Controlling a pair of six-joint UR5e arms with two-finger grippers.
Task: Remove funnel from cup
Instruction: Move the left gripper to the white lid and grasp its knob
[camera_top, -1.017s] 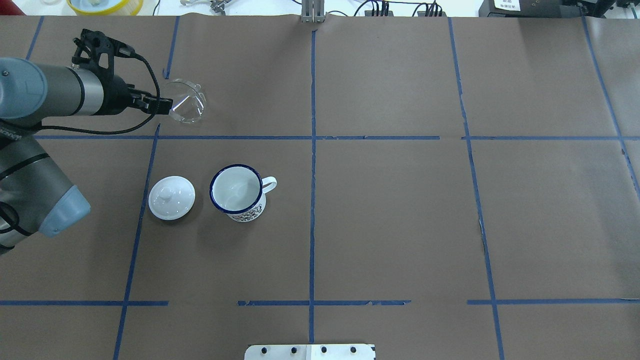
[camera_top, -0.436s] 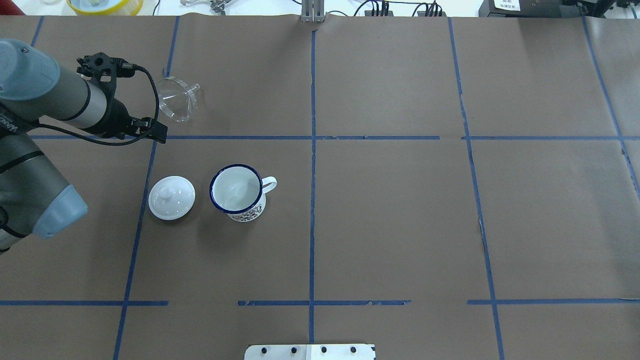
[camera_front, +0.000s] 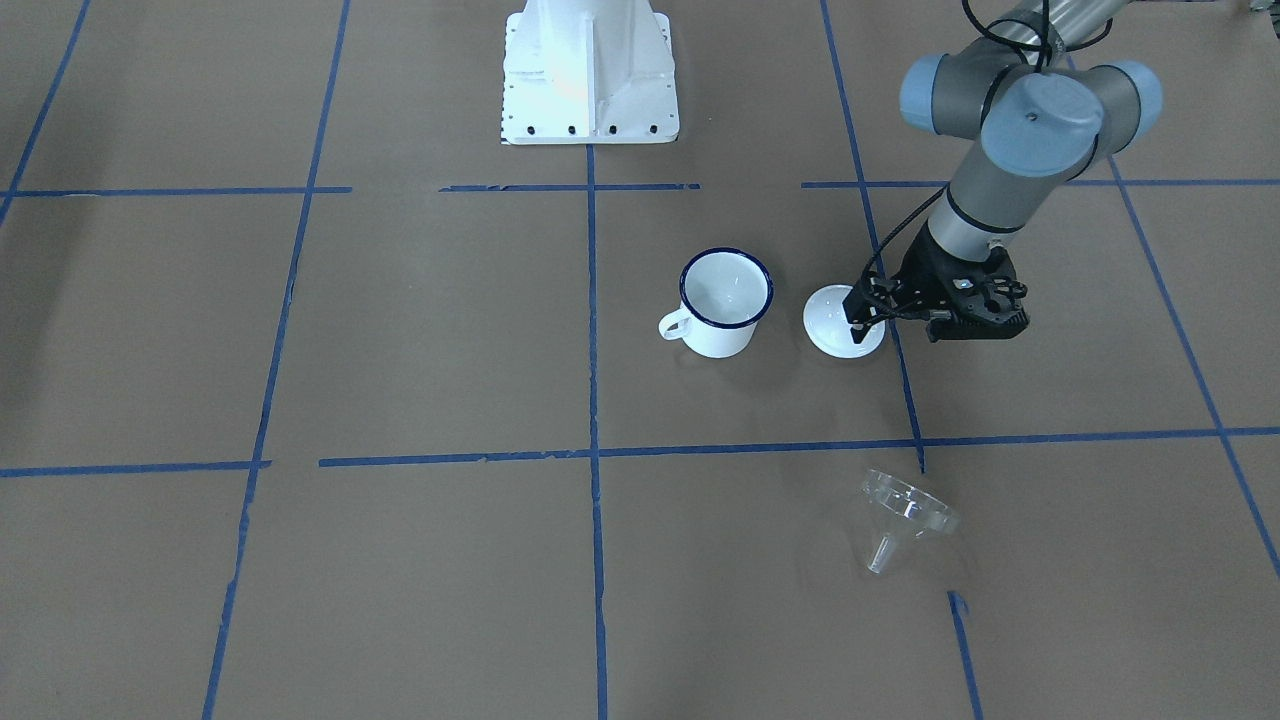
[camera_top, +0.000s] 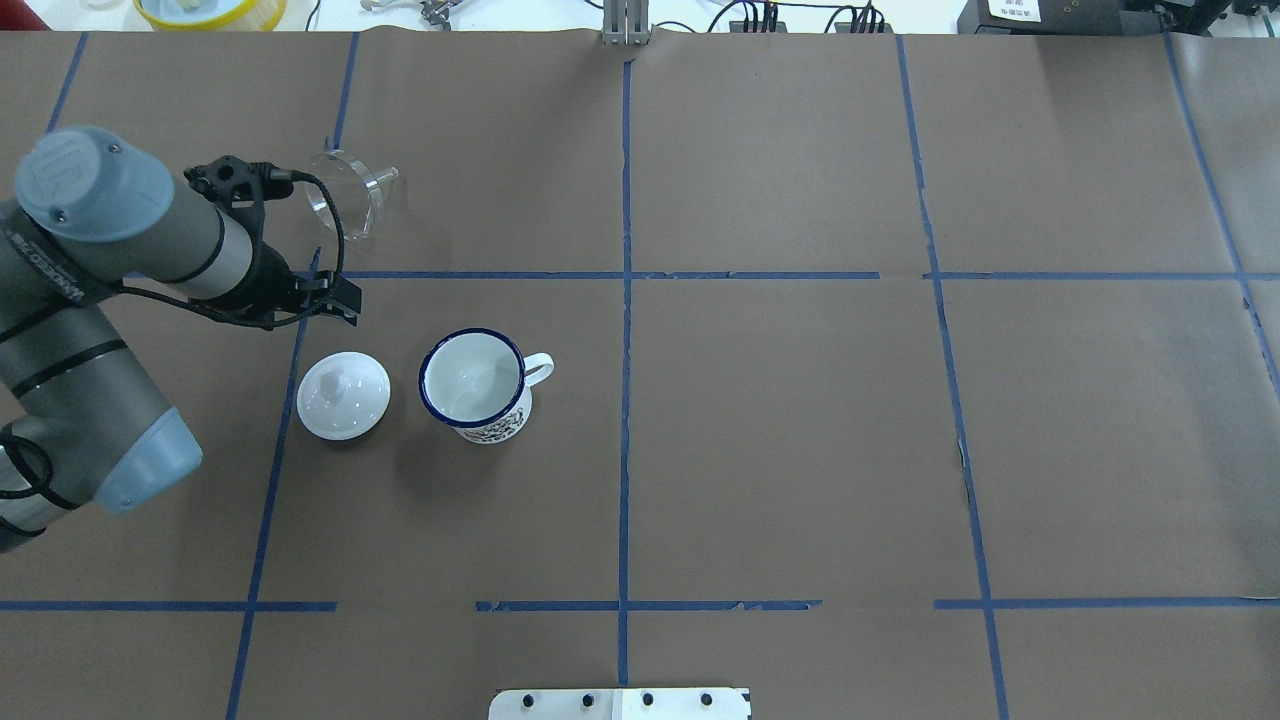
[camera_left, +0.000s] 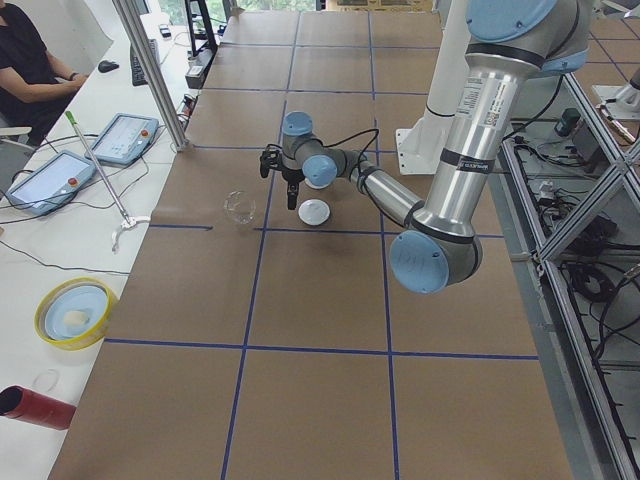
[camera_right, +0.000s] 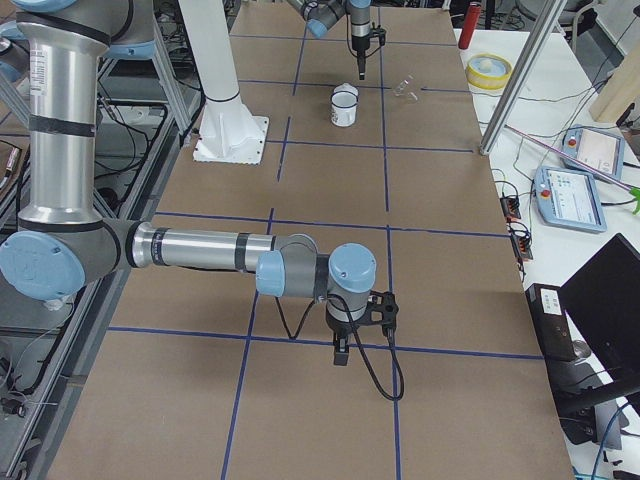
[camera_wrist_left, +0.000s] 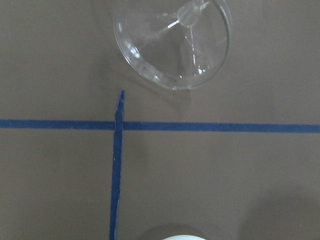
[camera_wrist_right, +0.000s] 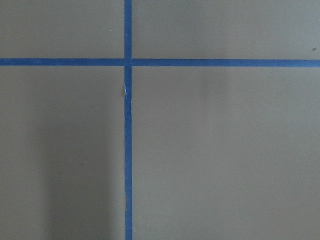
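Funnel (camera_top: 345, 195) on its side, apart from cup (camera_top: 472, 385), left hand (camera_top: 340, 298) empty, openness unclear

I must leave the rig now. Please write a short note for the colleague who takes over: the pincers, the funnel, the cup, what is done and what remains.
Left pincer: above the table near the white lid, holding nothing; open or shut cannot be told.
Right pincer: far from the things, seen only from the side; state cannot be told.
Funnel: lying on its side on the table, apart from the cup, nothing touching it.
Cup: upright, empty, lid beside it.
Done: funnel is out of the cup.
Left: probably taking the lid with the left arm.
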